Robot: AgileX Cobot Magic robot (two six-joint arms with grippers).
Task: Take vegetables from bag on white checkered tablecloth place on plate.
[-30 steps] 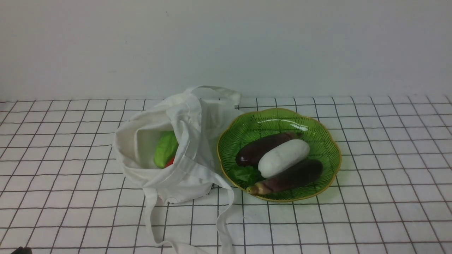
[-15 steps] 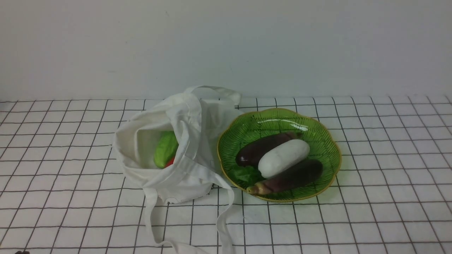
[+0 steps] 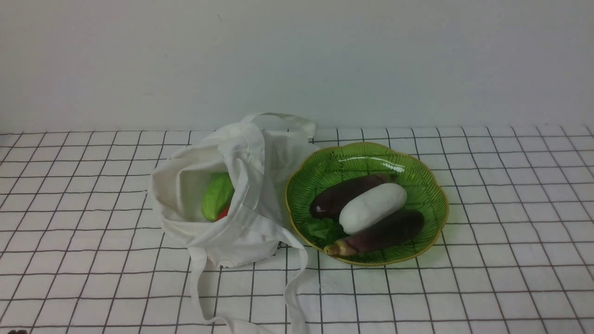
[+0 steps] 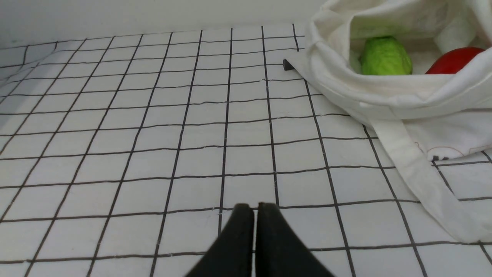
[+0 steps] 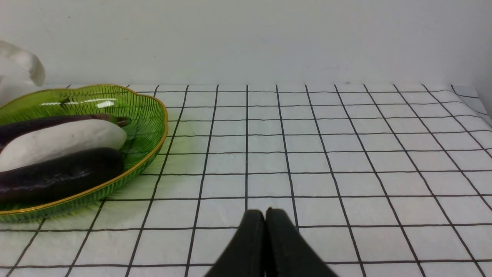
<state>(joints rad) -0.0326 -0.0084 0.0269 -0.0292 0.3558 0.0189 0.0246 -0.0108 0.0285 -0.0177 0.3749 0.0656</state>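
The purple eggplant (image 3: 383, 233) with a tan stem end lies in the green plate (image 3: 431, 185), beside a white oblong vegetable (image 3: 372, 207) and a darker eggplant (image 3: 345, 193). The white bag (image 3: 241, 222) sits left of the plate on the checkered tablecloth (image 3: 510, 232), open, with a green vegetable (image 3: 217, 195) and a red one (image 4: 453, 59) inside. My left gripper (image 4: 255, 209) is shut and empty, low over the cloth, left of the bag. My right gripper (image 5: 265, 214) is shut and empty, right of the plate (image 5: 153, 127).
The bag's long strap handles (image 3: 292, 287) trail toward the front edge of the table. A plain white wall (image 3: 297, 60) stands behind the table. A small dark tip (image 3: 16, 331) shows at the front left corner.
The dark tip at the front left corner has sunk lower and nearly left the front view. Bag, plate and vegetables have not moved.
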